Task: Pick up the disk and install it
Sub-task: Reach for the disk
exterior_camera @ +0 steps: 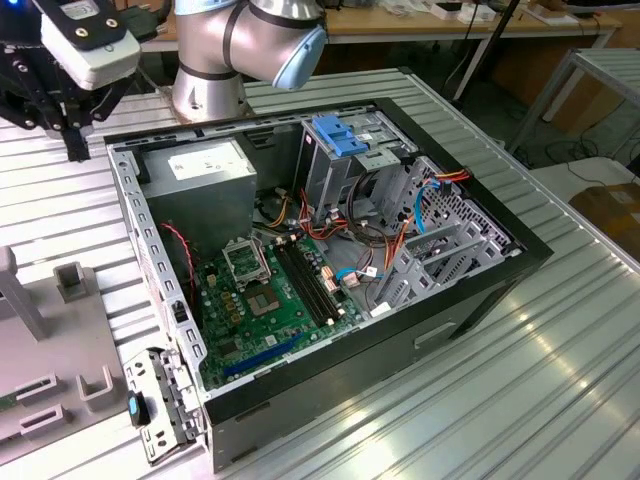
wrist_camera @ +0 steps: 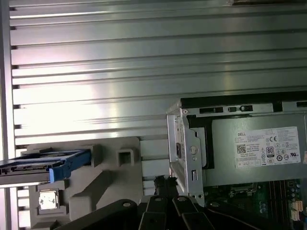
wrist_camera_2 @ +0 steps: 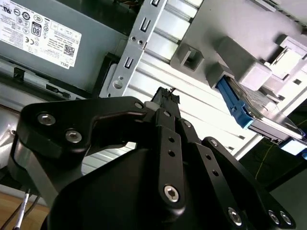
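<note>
Hovering above the ribbed metal worktop (wrist_camera: 144,72), your end effector (wrist_camera: 164,182) is hanging between the corner of the open computer case (wrist_camera: 184,143) and the grey holder (wrist_camera: 112,177), and it is touching neither of them. Its fingers are pressing together at the tips, so the grip is narrow and is carrying nothing. In the second wrist view the end effector (wrist_camera_2: 166,97) is pointing down at the bright ribs of the worktop beside the case's perforated metal rail.

The disk (wrist_camera: 43,163) is sitting in the grey holder, apparently on edge, with its blue plastic frame showing along the side that you are seeing. It is lying at the part of the holder farthest from the case, so part of the holder's body is lying between it and your end effector. The two are well apart, with no contact. In the second wrist view the disk (wrist_camera_2: 259,117) is showing its blue frame and a strip of silver metal, and it is leaning out past the holder (wrist_camera_2: 225,28). A small silvery square part (wrist_camera: 48,199) is resting in the holder near the disk.

In the exterior view your end effector (exterior_camera: 75,150) is hanging at the exterior view's left, just outside the case corner where the grey power supply box (exterior_camera: 205,165) is sitting.
</note>
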{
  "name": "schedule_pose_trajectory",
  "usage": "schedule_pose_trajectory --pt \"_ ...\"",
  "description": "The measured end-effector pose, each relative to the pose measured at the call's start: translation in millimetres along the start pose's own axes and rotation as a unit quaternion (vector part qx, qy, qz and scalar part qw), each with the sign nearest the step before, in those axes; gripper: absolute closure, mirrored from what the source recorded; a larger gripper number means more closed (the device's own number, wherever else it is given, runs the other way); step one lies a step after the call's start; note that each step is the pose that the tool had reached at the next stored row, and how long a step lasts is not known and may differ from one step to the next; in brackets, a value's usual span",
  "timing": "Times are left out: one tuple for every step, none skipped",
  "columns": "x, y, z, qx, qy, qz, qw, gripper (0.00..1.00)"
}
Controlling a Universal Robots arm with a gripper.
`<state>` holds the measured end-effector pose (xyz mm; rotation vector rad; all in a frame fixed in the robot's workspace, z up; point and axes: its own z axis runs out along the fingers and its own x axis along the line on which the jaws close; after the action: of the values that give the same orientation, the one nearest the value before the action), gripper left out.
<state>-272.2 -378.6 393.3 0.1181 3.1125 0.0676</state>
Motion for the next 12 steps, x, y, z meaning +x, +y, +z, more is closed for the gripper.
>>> schedule_pose_trajectory --pt "7.4 -0.1 -0.1 -0.0001 0.0000 0.000 1.0000 0.89" --pt "15.3 -0.3 -0.4 0.0000 0.0000 0.000 1.0000 0.89" --pt "18.6 -0.5 -0.5 0.0000 0.0000 0.000 1.0000 0.89" --pt "21.3 -0.6 -0.5 0.0000 0.0000 0.000 1.0000 0.89" --pt "26.3 -0.8 -0.7 0.0000 0.0000 0.000 1.0000 0.89" --pt "29.3 -0.9 -0.7 0.0000 0.0000 0.000 1.0000 0.89" --pt "33.9 -1.0 -0.9 0.0000 0.0000 0.000 1.0000 0.89" --pt "37.5 -1.1 -1.0 0.0000 0.0000 0.000 1.0000 0.89" --pt "41.8 -1.2 -1.1 0.0000 0.0000 0.000 1.0000 0.89" --pt "47.3 -1.4 -1.2 0.0000 0.0000 0.000 1.0000 0.89" --pt "53.2 -1.7 -1.3 0.0000 0.0000 0.000 1.0000 0.89" --pt "56.5 -1.8 -1.5 0.0000 0.0000 0.000 1.0000 0.89"
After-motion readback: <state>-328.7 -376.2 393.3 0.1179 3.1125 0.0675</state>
